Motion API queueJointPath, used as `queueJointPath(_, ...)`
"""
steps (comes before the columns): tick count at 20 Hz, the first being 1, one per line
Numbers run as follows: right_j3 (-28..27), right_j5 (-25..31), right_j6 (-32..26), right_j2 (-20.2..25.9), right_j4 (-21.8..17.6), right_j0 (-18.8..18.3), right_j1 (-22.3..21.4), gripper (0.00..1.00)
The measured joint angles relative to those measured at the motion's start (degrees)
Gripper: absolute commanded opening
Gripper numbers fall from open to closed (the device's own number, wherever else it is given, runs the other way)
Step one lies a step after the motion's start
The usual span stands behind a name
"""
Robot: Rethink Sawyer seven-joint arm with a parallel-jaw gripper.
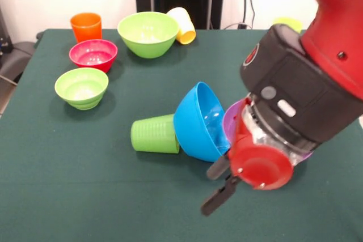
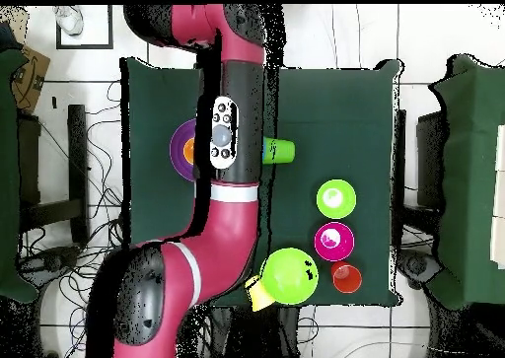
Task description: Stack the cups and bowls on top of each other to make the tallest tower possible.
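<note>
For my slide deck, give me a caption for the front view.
Gripper hovers beside tipped blue bowl leaning on a fallen green cup.

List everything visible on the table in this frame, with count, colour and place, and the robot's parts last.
Green ribbed cup: 1, on its side, mid-table, touching the blue bowl.
Blue bowl: 1, tipped on edge, centre.
Purple bowl: 1, behind the blue bowl, mostly hidden by the arm.
Large lime bowl: 1, far side.
Pale yellow cup: 1, on its side beside the large lime bowl.
Red bowl: 1, left.
Orange cup: 1, upright, far left.
Small lime bowl: 1, left, nearest.
Table: 1, dark green.
Hand: 1, black fingers, well above the table near the blue bowl.
</note>
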Motion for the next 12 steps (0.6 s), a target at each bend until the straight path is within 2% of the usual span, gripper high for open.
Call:
queueJointPath(1, 0.2, 0.0, 0.0, 1.0, -1.2, -0.2, -0.1, 1.0)
queueJointPath(2, 1.0, 0.0, 0.0, 5.5, -5.8, -1.4, -0.7, 1.0)
queueJointPath(4, 1.4, 0.1, 0.0, 8.6, -8.4, -2.2, -0.9, 1.0)
queueJointPath(7, 2.5, 1.5, 0.0, 15.9, -13.8, -4.3, -1.0, 1.0)
queueJointPath(9, 3.1, 3.9, 0.0, 20.3, -17.3, -5.5, -1.0, 1.0)
queueJointPath(10, 3.5, 6.5, 0.0, 23.9, -20.5, -6.4, -0.9, 1.0)
queueJointPath(12, 3.9, 9.1, 0.0, 26.9, -23.3, -7.0, -0.8, 1.0)
